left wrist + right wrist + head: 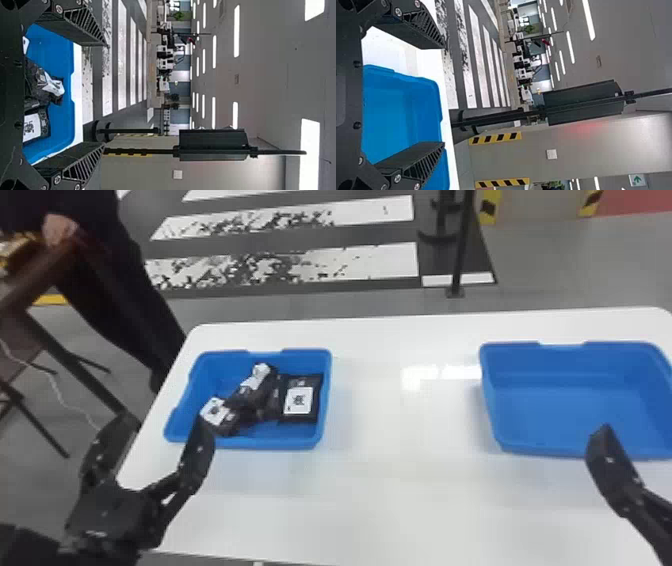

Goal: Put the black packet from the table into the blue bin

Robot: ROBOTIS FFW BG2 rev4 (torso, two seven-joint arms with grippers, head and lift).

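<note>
1. Black packets (300,400) with white labels lie together inside the left blue bin (325,410); I can't tell which is the task's. One sits label up by the bin's right wall, the others heaped beside it.
2. My left tool (167,422) is at that bin's near left corner, its fingers spread wide, gripping nothing. I can't tell whether a fingertip touches the rim.
3. Well apart on the white table (400,500) stands the right blue bin (495,400).
4. My right tool (612,470) is at its near side, fingers wide apart, also gripping nothing.
5. Beyond the table I see a striped floor (370,262) and a black pole (459,260).
</note>
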